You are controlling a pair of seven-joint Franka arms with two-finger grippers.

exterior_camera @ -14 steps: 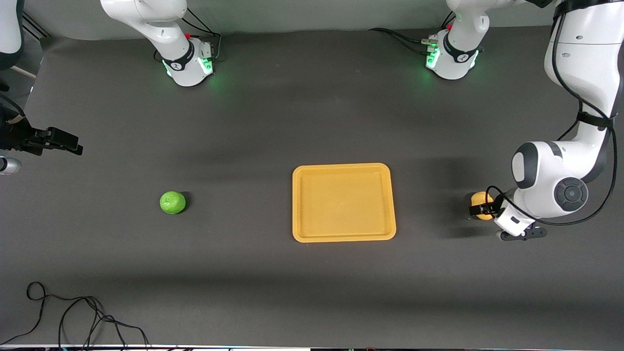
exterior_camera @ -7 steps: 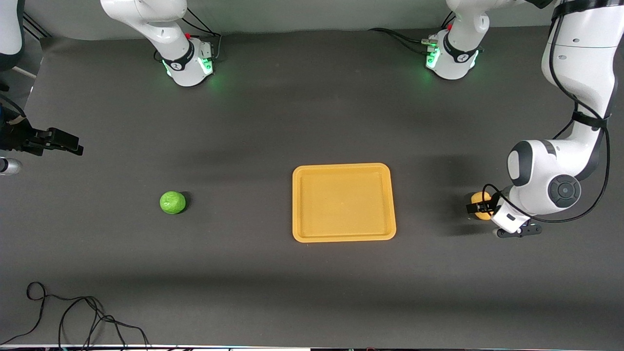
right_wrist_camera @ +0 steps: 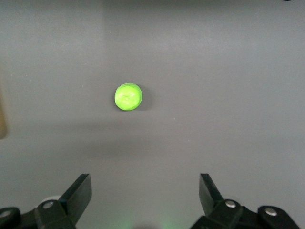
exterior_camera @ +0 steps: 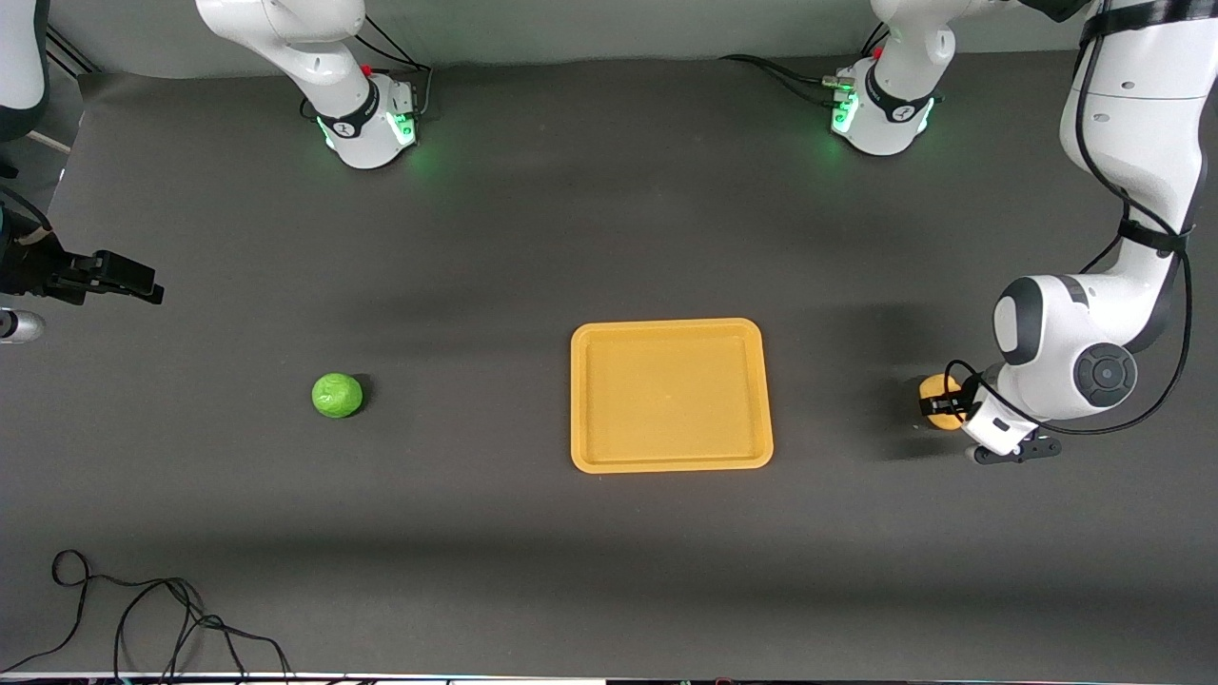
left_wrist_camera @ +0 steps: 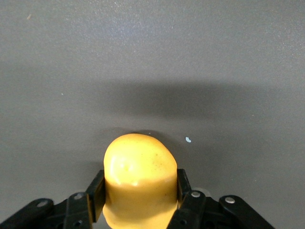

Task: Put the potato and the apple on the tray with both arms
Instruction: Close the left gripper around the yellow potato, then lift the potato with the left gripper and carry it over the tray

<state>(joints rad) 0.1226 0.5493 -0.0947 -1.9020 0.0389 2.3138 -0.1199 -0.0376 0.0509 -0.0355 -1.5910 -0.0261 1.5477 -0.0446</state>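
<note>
The potato [exterior_camera: 938, 399] is a glossy yellow-orange lump low at the table, toward the left arm's end, beside the tray. My left gripper [exterior_camera: 942, 407] is shut on the potato [left_wrist_camera: 138, 176], with a black finger [left_wrist_camera: 95, 193] pressed against each side. The orange-yellow tray [exterior_camera: 671, 457] lies flat mid-table with nothing on it. The round green apple [exterior_camera: 337, 395] sits alone on the mat toward the right arm's end. My right gripper [exterior_camera: 143, 281] waits open and empty over that end of the table. In the right wrist view the apple [right_wrist_camera: 128, 97] lies well ahead of the open right gripper [right_wrist_camera: 145, 183].
The two arm bases [exterior_camera: 366, 124] [exterior_camera: 880, 114] stand along the table's edge farthest from the front camera. A loose black cable [exterior_camera: 143, 618] lies at the near corner on the right arm's end. A small metal object [exterior_camera: 14, 323] shows at that end's edge.
The left arm's wrist and elbow have shifted slightly while its gripper stays on the potato. The apple, tray and right arm have not moved.
</note>
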